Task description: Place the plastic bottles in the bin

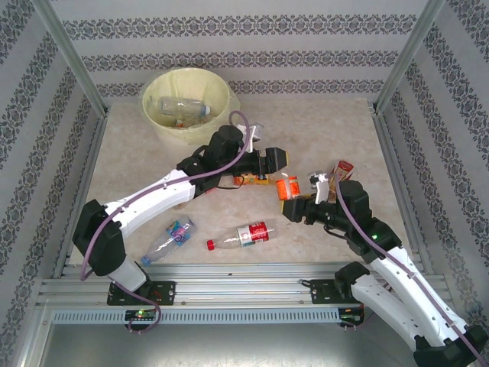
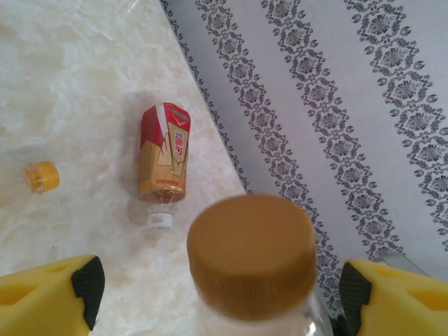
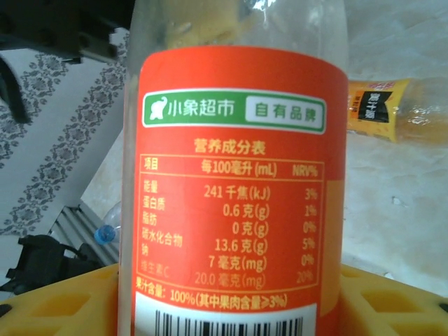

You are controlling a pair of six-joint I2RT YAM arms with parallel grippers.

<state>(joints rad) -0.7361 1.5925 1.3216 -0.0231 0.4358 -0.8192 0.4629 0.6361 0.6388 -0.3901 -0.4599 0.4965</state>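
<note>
The table [image 1: 321, 130] is the biggest thing, pale and marbled. At its far left corner stands the bin [image 1: 221, 92], round and cream, with a yellow bag inside. Some clear bottles [image 1: 179, 107] already lie in the bin. The left arm [image 1: 153, 202] reaches from the near left to the middle of the table. The right arm [image 1: 382, 252] reaches in from the near right. The left gripper [image 2: 217, 287] has its jaws wide open. A brown-cap bottle [image 2: 252, 255] sits between its yellow fingers [image 2: 42, 301], with a gap on each side, so nothing is held. The right gripper [image 3: 231, 294] has its jaws partly closed and pressed on both sides of an orange-label bottle [image 3: 238, 175], gripping it near the middle of the table. A red-label bottle [image 1: 248, 233] lies on its side near the front edge. A blue-label bottle [image 1: 172, 235] lies to its left, close to the left arm. A red and gold bottle [image 2: 164, 157] lies on the table by the right wall, its white cap [image 2: 160, 220] pointing to the left gripper. A small yellow cap [image 2: 42, 176] shows at the left edge of the left wrist view.
</note>
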